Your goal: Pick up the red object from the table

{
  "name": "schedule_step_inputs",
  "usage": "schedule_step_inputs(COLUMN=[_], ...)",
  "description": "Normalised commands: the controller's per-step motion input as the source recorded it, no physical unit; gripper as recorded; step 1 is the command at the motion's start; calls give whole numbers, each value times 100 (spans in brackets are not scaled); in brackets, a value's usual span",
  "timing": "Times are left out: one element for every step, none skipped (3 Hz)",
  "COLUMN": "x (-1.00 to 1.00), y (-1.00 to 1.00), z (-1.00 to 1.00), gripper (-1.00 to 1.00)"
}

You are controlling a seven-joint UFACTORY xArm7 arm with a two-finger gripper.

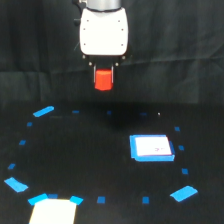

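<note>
Black matte surface [100, 150] is lying bare under the arm apart from blue tape marks [44, 111] in a ring. White square with blue border [152, 148] is sitting flat toward the exterior view's right. Farther back, the pincer [103, 79] is hanging above the surface, closed on the red object [103, 80], which is sitting directly between the jaws, well clear of the surface. Lift looks done, by my read.

A lab test rig: black-draped backdrop [190, 45] and black table [100, 150] ringed with blue tape marks [101, 200].
</note>
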Motion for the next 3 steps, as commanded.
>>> schedule_step_inputs(x=[35, -40, 14], y=[-5, -10, -11], z=[-17, 48, -3], gripper=[-100, -100, -89])
